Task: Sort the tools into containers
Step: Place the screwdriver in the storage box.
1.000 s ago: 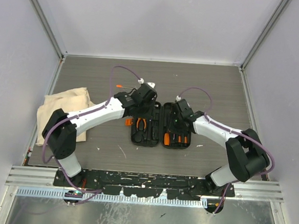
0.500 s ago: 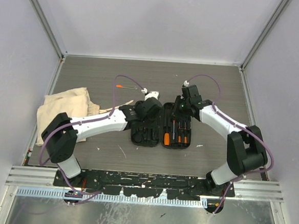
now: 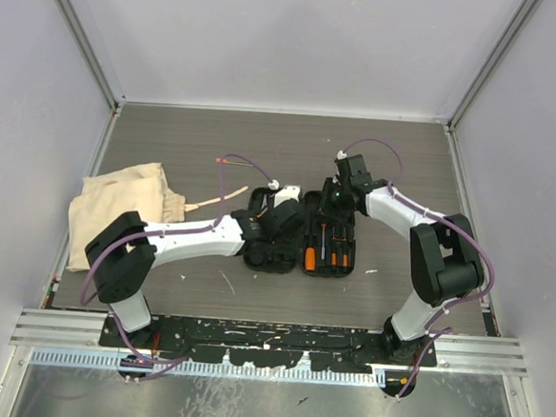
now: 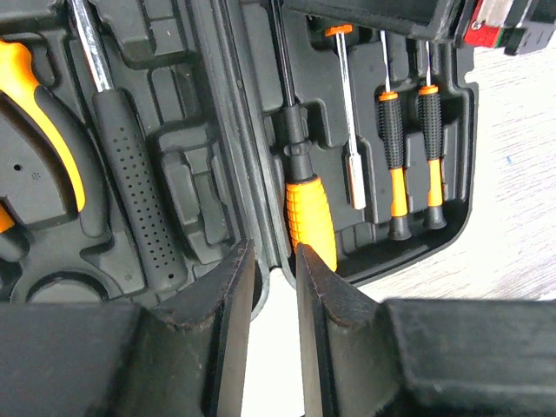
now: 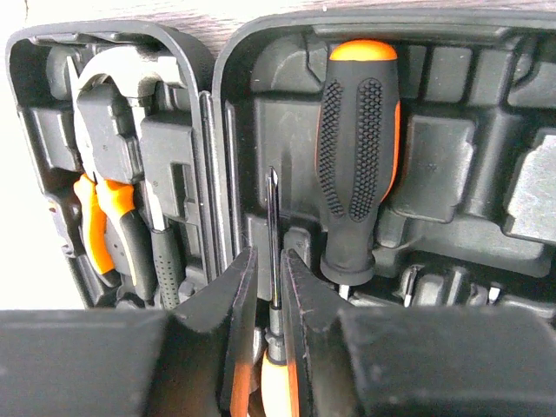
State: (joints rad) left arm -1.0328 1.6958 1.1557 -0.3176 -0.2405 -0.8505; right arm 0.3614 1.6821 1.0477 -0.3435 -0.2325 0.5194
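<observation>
The black tool case lies open at mid-table. Its left half holds the orange-and-black pliers and the hammer. Its right half holds a big orange-handled screwdriver and small drivers. My left gripper hovers over the case hinge, jaws a narrow gap apart and empty. My right gripper is at the far end of the right half. Its jaws are narrowly apart astride the big screwdriver's shaft, beside a black-and-orange screwdriver. The beige bag lies left.
A thin orange-tipped driver lies on the table beyond the case. A pale stick lies between the bag and the case. Grey walls stand on both sides, and a metal rail runs along the near edge.
My left gripper has moved from the case's far-left corner down over its middle, covering the pliers in the top view. My right gripper has moved back to the case's far edge.
</observation>
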